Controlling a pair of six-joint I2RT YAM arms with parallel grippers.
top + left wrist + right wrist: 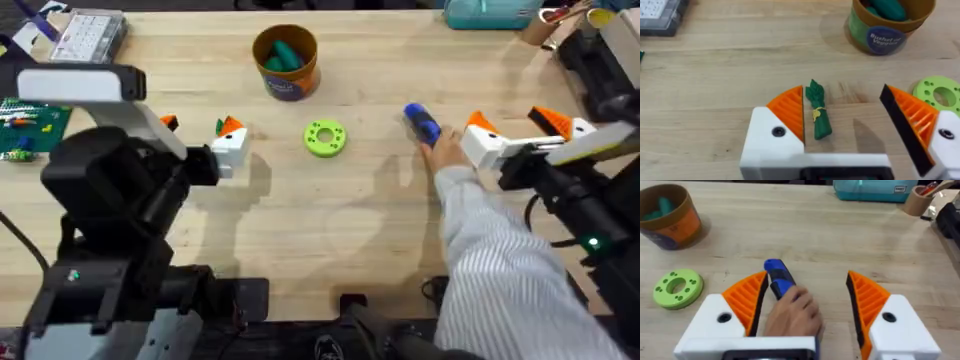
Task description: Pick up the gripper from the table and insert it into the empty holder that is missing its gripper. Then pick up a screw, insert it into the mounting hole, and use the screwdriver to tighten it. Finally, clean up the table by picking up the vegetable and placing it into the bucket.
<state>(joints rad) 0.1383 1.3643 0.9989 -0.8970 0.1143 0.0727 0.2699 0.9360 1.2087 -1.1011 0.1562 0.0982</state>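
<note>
The small ribbed dark green vegetable point(817, 116) lies on the plank table point(380, 240) between the left gripper point(860, 117)'s wide-open orange pads, long axis pointing away from the wrist, leafy end farthest. The orange bucket point(285, 62) stands well beyond. A person's hand point(792, 315) clasps the smooth blue screwdriver point(779, 278) on the table, well below the right gripper point(807, 297)'s spread, empty fingers

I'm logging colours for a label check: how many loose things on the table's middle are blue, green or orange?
Blue: 1, the screwdriver, under a person's hand
Green: 2, the vegetable and the lime ring
Orange: 1, the bucket, with teal pieces inside
Total: 4
</note>
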